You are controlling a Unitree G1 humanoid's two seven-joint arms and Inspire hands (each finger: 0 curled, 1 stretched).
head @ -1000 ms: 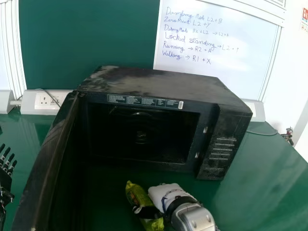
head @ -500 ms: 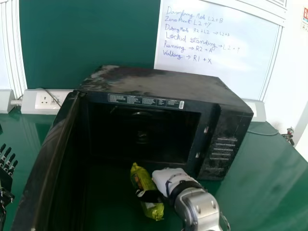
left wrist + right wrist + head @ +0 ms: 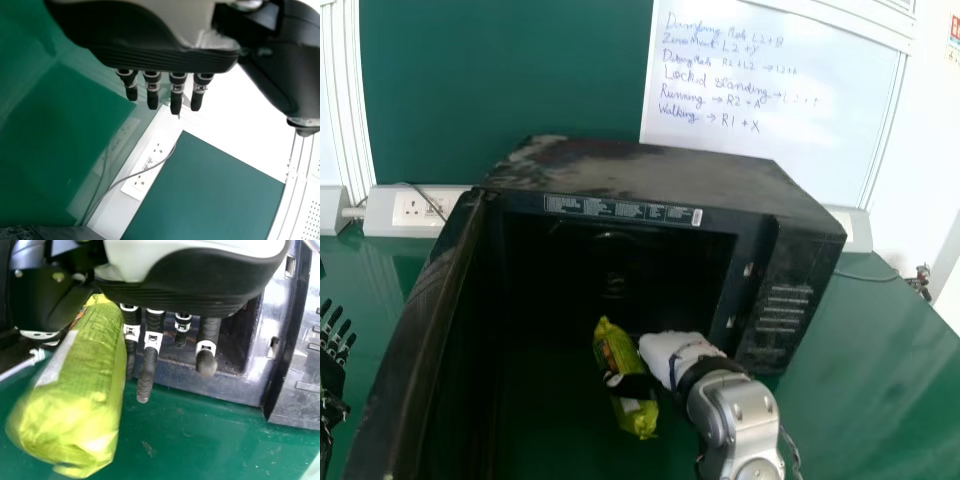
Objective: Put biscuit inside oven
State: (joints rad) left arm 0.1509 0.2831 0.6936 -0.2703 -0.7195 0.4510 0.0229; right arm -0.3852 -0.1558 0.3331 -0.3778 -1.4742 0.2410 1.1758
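On a smooth, glossy green bench [image 3: 860,390], a boxy black oven [image 3: 650,175] with scuffed top, door [image 3: 410,320] open, left hand [image 3: 332,370] beyond the door with fingers straight, white-backed right hand [image 3: 672,352], fingers beside the crinkly, tube-shaped, lime-green biscuit packet [image 3: 615,350] at the oven's mouth.

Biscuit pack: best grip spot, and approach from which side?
I'd take the biscuit pack round its middle from the robot's right, where the right hand is. It's a long tube with one end towards the oven opening, so a side grip should leave that end free.
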